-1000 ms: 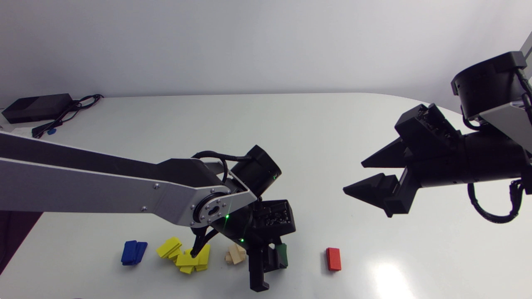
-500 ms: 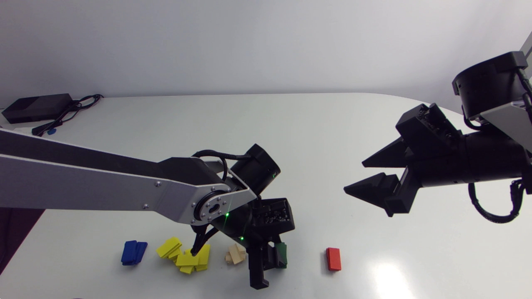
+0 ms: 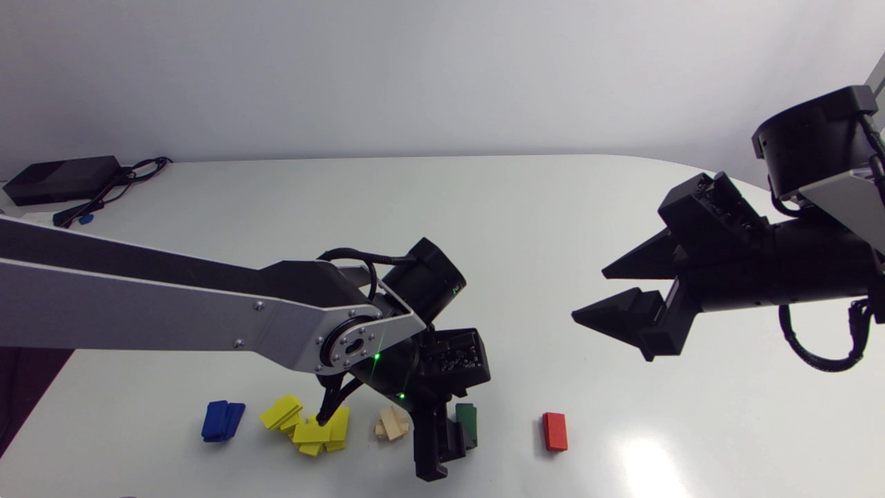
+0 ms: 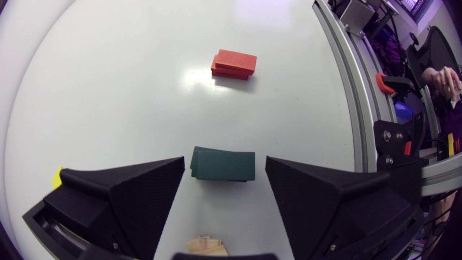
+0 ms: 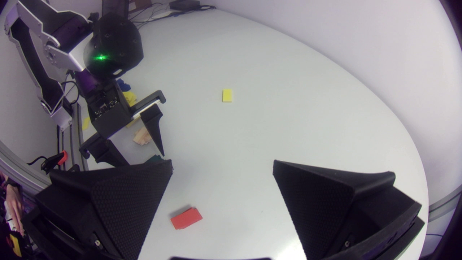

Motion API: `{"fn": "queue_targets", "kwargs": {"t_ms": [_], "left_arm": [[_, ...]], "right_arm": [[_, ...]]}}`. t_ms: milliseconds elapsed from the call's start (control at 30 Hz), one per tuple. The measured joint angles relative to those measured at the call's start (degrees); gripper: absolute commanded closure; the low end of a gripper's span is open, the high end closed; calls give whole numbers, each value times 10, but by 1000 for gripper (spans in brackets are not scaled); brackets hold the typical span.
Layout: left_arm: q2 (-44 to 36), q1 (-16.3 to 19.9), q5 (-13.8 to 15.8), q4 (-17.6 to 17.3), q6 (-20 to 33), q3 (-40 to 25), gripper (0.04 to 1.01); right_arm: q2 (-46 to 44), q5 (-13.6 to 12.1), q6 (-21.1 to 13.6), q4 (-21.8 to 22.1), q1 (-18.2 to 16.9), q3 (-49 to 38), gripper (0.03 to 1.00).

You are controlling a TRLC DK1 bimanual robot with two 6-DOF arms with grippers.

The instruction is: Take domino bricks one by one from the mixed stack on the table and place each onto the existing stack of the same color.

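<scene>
**Left pincer straddling the green stack, not gripping it**

Head view, lower middle of the frame: the left pincer (image 3: 446,449) is low over the surface (image 3: 484,228) with its fingers spread. The green stack (image 3: 467,422) sits between them, and the left wrist view shows a gap on both sides, so nothing's actually held. The bricks run in a row along the bottom of the frame. From the left there's a blue stack (image 3: 222,420), a messy yellow pile (image 3: 308,425), a tan wooden pile (image 3: 393,423) right beside the left pincer, then the green stack, then a tidy red stack (image 3: 554,431) a bit further right. The right pincer (image 3: 588,296) hangs at the middle right of the frame, fingers apart and empty, well apart from the bricks. A black box (image 3: 61,178) with cables sits at the surface's upper left.
</scene>
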Motion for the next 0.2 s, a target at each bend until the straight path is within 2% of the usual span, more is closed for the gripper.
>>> {"fn": "queue_targets", "kwargs": {"t_ms": [200], "left_arm": [[-38, 2, 0, -10, 0, 0, 125]], "right_arm": [[0, 0, 0, 0, 0, 0, 57]]}}
